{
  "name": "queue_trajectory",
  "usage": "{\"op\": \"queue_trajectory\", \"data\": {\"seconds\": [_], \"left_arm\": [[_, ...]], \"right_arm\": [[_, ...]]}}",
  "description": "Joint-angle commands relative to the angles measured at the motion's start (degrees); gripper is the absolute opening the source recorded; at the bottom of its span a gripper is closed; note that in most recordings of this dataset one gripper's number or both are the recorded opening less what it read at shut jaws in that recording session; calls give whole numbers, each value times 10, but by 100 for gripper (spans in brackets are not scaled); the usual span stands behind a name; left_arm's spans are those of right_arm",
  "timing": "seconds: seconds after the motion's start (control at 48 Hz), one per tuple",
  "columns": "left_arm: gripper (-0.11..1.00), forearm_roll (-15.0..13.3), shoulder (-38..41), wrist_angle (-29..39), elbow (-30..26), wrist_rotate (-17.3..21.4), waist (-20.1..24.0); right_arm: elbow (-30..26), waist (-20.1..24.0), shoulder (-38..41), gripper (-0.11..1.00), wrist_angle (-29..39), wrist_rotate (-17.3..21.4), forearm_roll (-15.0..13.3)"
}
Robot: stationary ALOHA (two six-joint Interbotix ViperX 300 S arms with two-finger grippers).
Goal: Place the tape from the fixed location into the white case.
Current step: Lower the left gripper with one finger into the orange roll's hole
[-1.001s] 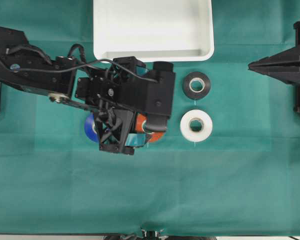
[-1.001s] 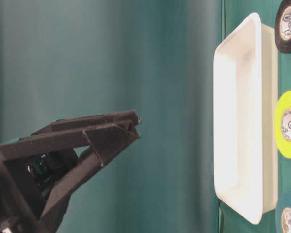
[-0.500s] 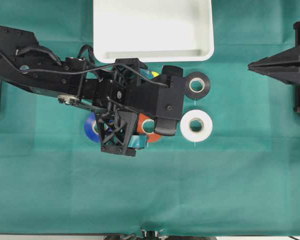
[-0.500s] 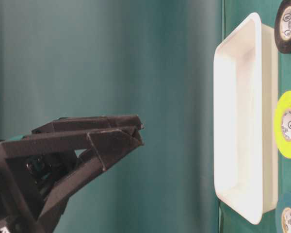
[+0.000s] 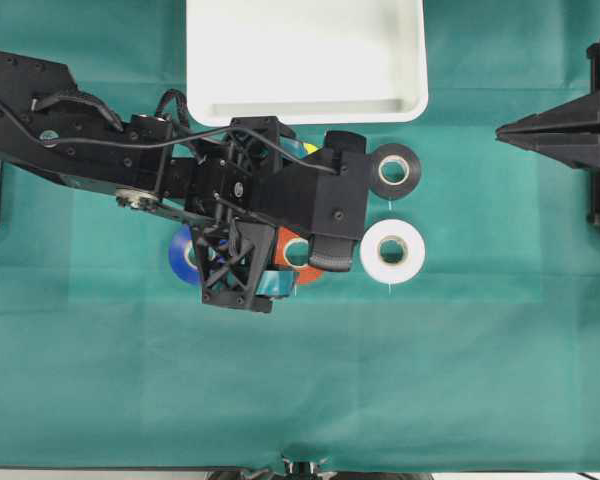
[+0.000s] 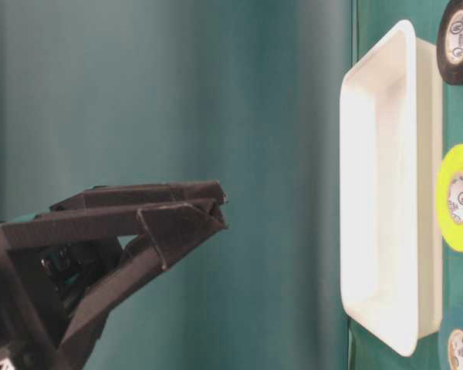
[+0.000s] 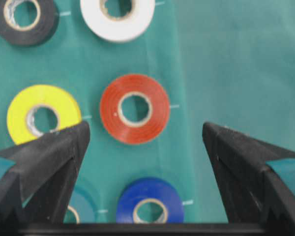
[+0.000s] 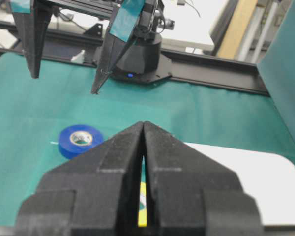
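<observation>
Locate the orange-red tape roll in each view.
Overhead: tape centre, mostly hidden under the left arm.
Table-level: not in view.
Left wrist: tape centre, between the open end effector fingers.
Right wrist: not visible.
Shared landmark: blue roll.

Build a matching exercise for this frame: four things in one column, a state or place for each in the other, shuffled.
Things:
1. left gripper
2. right gripper
3. red tape roll
4. white case

States:
A. shut, holding nothing
B. flat on the green cloth, ungripped
C. open wide, above the rolls
D. no roll inside as far as the views show

Pairs: 1-C, 2-A, 3-B, 4-D
</observation>
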Motion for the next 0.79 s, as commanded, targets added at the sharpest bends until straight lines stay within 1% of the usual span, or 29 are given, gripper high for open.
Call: {"op": "queue_trajectory", "data": {"seconds": [0.0,0.25,0.521,0.771], "left_arm": [[100,1,-6,-7,-4,-1,-2],[100,2,7,-23,18,-1,-1],[100,2,33,-69,51,-1,-7],[100,2,61,-91,57,-1,-17]], "right_arm": [[-17,0,4,0,-3,0,-1],[-17,0,4,0,-3,0,-1],[-17,1,4,0,-3,-2,-1],[-16,1,4,0,-3,-2,-1]]}}
